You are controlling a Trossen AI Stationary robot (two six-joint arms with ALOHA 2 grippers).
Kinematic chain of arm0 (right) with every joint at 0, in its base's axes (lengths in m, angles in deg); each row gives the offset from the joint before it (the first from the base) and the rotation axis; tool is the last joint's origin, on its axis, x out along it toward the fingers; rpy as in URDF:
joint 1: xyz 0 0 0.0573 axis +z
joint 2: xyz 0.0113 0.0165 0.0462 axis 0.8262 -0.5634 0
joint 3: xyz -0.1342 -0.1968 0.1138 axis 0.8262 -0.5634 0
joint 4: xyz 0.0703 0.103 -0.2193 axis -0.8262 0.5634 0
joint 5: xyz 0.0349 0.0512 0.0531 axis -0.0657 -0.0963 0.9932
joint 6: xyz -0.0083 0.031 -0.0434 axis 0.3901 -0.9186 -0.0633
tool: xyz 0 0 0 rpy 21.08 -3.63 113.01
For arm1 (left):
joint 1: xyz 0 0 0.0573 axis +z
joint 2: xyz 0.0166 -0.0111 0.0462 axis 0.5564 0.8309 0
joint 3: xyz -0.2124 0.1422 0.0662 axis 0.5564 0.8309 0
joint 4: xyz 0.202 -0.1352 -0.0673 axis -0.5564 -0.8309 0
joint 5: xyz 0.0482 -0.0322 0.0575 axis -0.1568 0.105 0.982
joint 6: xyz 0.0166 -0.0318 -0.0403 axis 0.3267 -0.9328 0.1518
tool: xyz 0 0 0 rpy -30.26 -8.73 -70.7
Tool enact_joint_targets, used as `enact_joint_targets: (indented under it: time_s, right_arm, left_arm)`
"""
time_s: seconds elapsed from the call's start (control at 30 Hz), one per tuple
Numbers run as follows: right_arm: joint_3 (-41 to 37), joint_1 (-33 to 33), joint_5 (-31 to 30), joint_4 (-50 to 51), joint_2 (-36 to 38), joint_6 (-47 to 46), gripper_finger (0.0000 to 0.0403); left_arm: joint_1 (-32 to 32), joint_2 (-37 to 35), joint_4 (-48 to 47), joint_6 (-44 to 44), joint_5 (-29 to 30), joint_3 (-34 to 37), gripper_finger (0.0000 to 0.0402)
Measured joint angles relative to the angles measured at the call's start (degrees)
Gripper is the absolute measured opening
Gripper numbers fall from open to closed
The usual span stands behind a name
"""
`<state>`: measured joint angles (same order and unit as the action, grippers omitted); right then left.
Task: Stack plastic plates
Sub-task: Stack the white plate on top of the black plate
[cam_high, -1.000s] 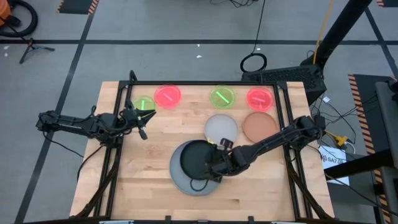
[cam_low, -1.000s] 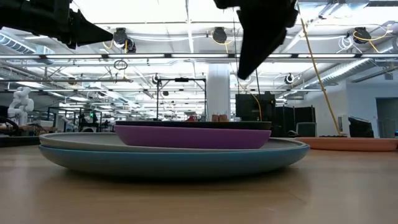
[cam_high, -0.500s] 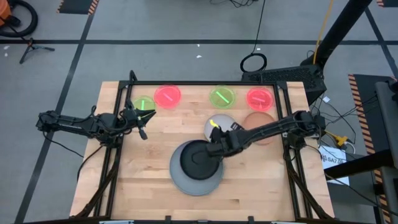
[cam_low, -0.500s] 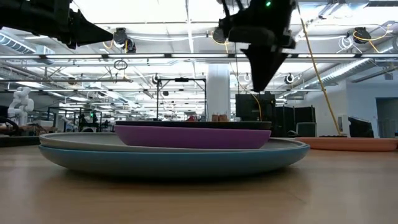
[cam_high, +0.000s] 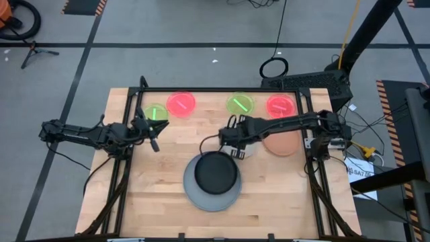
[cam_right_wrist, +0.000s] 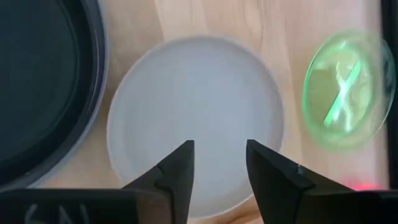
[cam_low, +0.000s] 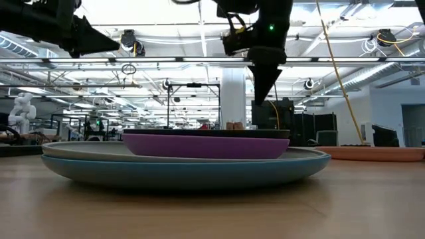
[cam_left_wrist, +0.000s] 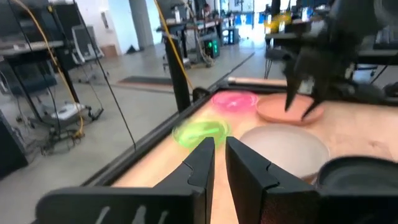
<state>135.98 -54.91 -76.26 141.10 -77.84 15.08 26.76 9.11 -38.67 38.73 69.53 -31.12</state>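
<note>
Your right gripper (cam_right_wrist: 217, 165) is hovering with its fingers parted moderately and holding nothing, directly above the white plate (cam_right_wrist: 196, 118), which is filling the middle of the right wrist frame. In the high view that gripper (cam_high: 232, 139) is sitting just right of centre, over the white plate (cam_high: 246, 150), so the plate is lying straight below the tool; a round plate is giving you no long axis to line up with. The stack (cam_high: 212, 180), black plate (cam_high: 216, 172) on top, is lying just down-left of it. Your left gripper (cam_high: 153, 126) is waiting at the left, fingers narrowly parted, beside a neon green plate (cam_high: 155, 111); the right arm is nearer.
</note>
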Motion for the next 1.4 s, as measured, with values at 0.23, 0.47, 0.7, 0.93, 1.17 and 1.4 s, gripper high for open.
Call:
enact_joint_targets:
  time_s: [0.23, 0.47, 0.7, 0.93, 1.17, 1.4]
  right_arm:
    - [-12.52, -7.72, 10.12, -19.04, 10.35, 12.46, 0.0135]
    - [-27.52, -15.77, 17.99, -37.19, 17.93, 11.58, 0.0135]
    - [-36.92, -16.93, 14.27, -37.86, 20.03, -5.43, 0.0134]
    - [-37.50, -17.08, 8.67, -36.50, 19.99, -22.53, 0.0134]
    - [-37.50, -18.45, 8.70, -35.09, 19.79, -28.10, 0.0134]
    - [-37.48, -18.45, 8.57, -34.57, 17.37, -26.51, 0.0134]
  left_arm:
    - [0.00, 0.00, -4.00, -5.48, 0.02, 0.00, 0.0049]
    - [0.00, -0.01, -0.19, -2.29, 2.81, 0.00, 0.0049]
    - [0.33, -0.02, 14.57, 8.97, 3.46, 0.00, 0.0049]
    - [0.33, 0.00, 16.98, 11.47, 3.45, 0.00, 0.0049]
    - [0.33, -0.02, 16.76, 11.00, 3.45, 0.00, 0.0049]
    - [0.33, -0.01, 16.37, 10.81, 3.45, 0.00, 0.0049]
